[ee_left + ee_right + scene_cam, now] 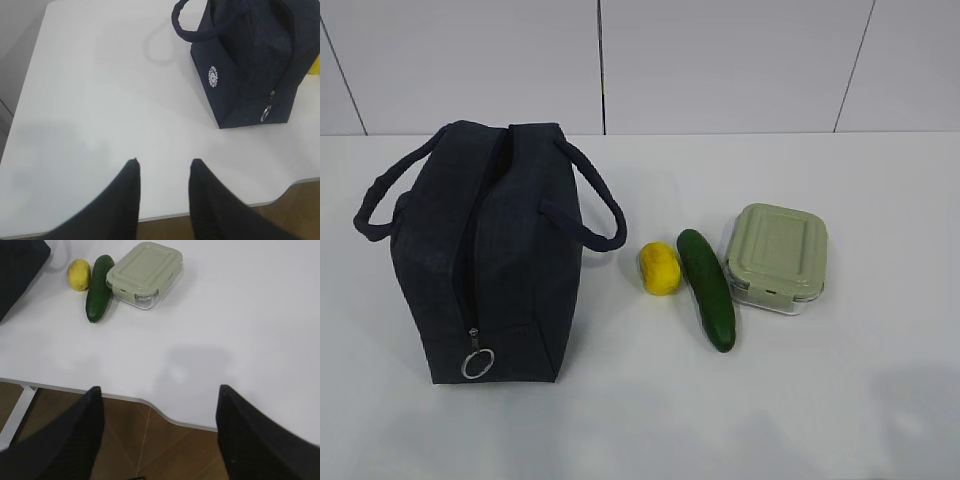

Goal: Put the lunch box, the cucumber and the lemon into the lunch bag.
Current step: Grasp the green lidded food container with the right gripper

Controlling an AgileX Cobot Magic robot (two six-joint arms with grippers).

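Navy fabric lunch bag (490, 255) at left of frame, zipper open, ring pull (478, 363) low. Right of it, centre frame: yellow lemon (660, 268), touching dark cucumber (707, 288), then sage-lidded lunch box (777, 258). Left gripper (163, 167) partly spread, empty. Right gripper (159, 392) spread wide, empty.

A dark navy lunch bag (485, 255), its fabric faintly checked, carries a small white round logo (213, 77) on one side and a silver metal ring pull (477, 363) at the zipper's end. Beside it sit a bright yellow lemon (659, 267), a glossy dark green cucumber (707, 288) and a lunch box (777, 258) with a pale sage-green lid over a clear base. The table (840, 400) is plain white, the floor (150, 440) brown, and both pairs of gripper fingers black.
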